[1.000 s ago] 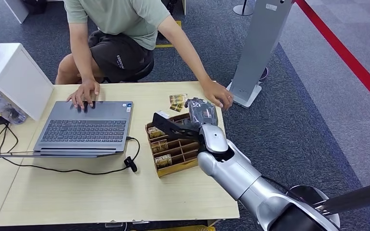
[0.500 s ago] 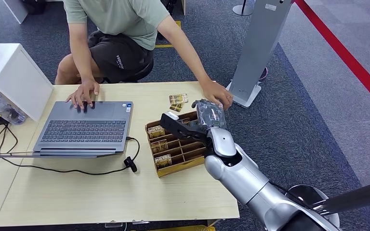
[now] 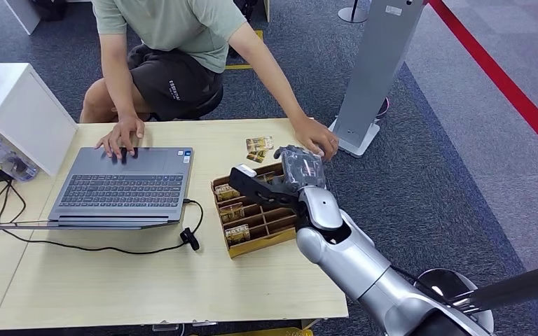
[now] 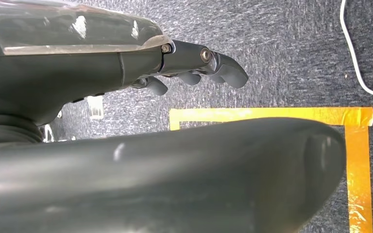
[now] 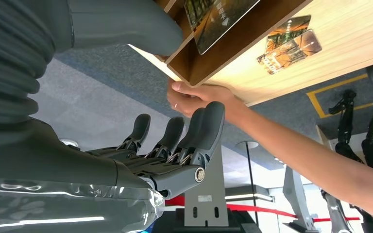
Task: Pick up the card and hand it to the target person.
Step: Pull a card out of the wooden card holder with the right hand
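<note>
The cards [image 3: 237, 212] sit in the slots of the tray [image 3: 266, 241] on the table [image 3: 112, 280], two more [image 3: 258, 148] lying loose beyond it; none is held. Your right hand [image 3: 291, 171] is over the tray's far end near the person's hand [image 3: 316, 138], fingers apart and empty. It hides the slots beneath. Left hand [image 4: 194, 68] hangs, fingers curled on nothing.
</note>
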Robot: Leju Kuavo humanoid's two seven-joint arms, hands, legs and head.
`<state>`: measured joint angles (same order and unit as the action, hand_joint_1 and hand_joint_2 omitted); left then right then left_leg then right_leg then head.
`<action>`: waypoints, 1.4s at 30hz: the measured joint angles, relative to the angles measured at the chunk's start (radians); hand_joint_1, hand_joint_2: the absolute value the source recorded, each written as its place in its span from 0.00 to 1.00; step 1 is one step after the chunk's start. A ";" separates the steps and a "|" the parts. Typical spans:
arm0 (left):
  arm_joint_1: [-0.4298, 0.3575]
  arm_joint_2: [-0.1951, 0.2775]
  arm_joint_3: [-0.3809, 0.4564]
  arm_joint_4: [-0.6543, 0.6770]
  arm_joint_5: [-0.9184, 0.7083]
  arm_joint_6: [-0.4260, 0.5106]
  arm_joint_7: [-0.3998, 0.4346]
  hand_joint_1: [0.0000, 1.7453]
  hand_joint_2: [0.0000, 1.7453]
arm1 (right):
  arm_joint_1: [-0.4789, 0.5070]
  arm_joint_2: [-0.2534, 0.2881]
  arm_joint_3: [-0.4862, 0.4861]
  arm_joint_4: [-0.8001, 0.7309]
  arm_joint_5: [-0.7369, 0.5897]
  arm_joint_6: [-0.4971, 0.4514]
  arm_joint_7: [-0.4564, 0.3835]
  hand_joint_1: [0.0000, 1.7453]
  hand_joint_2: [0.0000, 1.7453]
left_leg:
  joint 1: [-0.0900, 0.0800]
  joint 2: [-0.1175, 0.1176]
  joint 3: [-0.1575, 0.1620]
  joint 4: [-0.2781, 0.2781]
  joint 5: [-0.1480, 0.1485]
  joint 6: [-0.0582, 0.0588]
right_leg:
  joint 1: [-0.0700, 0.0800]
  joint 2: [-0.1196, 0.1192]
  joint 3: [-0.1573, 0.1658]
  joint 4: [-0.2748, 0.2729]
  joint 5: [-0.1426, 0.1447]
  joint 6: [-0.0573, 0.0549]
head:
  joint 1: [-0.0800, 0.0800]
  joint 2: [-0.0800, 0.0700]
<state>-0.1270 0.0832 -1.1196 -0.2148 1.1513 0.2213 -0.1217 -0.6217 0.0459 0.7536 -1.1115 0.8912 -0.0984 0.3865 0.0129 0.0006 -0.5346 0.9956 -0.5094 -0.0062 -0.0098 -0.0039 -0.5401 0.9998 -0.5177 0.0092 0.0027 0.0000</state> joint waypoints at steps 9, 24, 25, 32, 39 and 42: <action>-0.001 0.000 0.000 0.000 0.002 0.000 -0.004 0.00 0.00 | -0.013 0.034 0.002 0.049 -0.012 -0.013 -0.031 0.45 1.00 | 0.000 0.000 0.000 0.000 0.000 0.000 | 0.000 0.000 0.000 0.000 0.000 0.000 | 0.000 0.000; -0.001 0.000 0.000 0.000 0.002 -0.003 -0.005 0.00 0.00 | -0.015 0.041 0.003 0.088 -0.015 -0.017 -0.020 0.44 1.00 | 0.000 0.000 0.000 0.000 0.000 0.000 | 0.000 0.000 0.000 0.000 0.000 0.000 | 0.000 0.000; -0.001 0.000 0.000 0.000 0.002 -0.003 -0.005 0.00 0.00 | -0.015 0.041 0.003 0.089 -0.015 -0.017 -0.020 0.43 1.00 | 0.000 0.000 0.000 0.000 0.000 0.000 | 0.000 0.000 0.000 0.000 0.000 0.000 | 0.000 0.000; 0.000 0.000 -0.001 0.000 0.005 -0.003 -0.005 0.00 0.00 | -0.015 0.041 0.002 0.089 -0.012 -0.015 -0.019 0.45 1.00 | 0.000 0.000 0.000 0.000 0.000 0.000 | 0.000 0.000 0.000 0.000 0.000 0.000 | 0.000 0.000; 0.001 0.000 -0.001 0.000 0.012 -0.003 -0.009 0.00 0.00 | -0.015 0.048 0.004 0.092 -0.012 -0.012 -0.024 0.43 1.00 | 0.000 0.000 0.000 0.000 0.000 0.000 | 0.000 0.000 0.000 0.000 0.000 0.000 | 0.000 0.000; 0.001 0.000 -0.001 0.000 0.014 -0.003 -0.011 0.00 0.00 | -0.015 0.053 0.006 0.091 -0.011 -0.011 -0.028 0.43 1.00 | 0.000 0.000 0.000 0.000 0.000 0.000 | 0.000 0.000 0.000 0.000 0.000 0.000 | 0.000 0.000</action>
<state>-0.1258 0.0832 -1.1202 -0.2148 1.1649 0.2182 -0.1329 -0.6370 0.0986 0.7595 -1.0201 0.8800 -0.1091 0.3580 0.0130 0.0003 -0.5349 0.9956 -0.5094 -0.0063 -0.0097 -0.0041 -0.5402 0.9999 -0.5177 0.0092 0.0023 0.0000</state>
